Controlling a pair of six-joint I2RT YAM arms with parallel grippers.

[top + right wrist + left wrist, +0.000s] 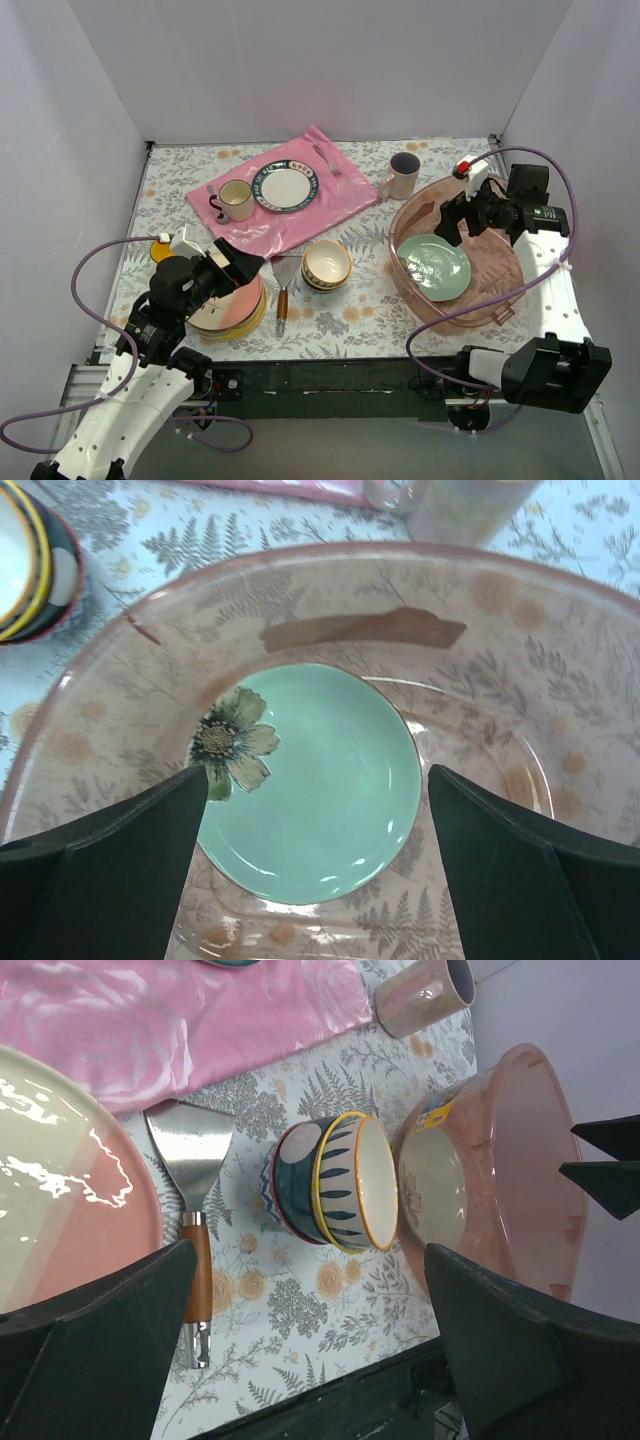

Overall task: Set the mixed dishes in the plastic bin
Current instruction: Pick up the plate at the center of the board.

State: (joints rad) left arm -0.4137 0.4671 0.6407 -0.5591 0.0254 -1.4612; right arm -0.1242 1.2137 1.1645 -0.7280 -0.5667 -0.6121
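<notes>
Floral tablecloth (365, 312): one plate (434, 266) in bin (406, 226), three bowls (326, 264).

One plastic bin (495, 275) and one pink mat (340, 200). Two single plates: one mint-green plate (435, 268) and one blue-rimmed plate (285, 187). Two mugs: a cream mug (236, 199) and a pinkish mug (404, 175). One spatula (283, 285). One fork (325, 160). One bowl stack (326, 265) of at least two. One plate stack (238, 308) on the near left, its number unclear.

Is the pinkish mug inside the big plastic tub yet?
No, the pinkish mug stands on the table outside the tub; the green plate lies inside it.
</notes>
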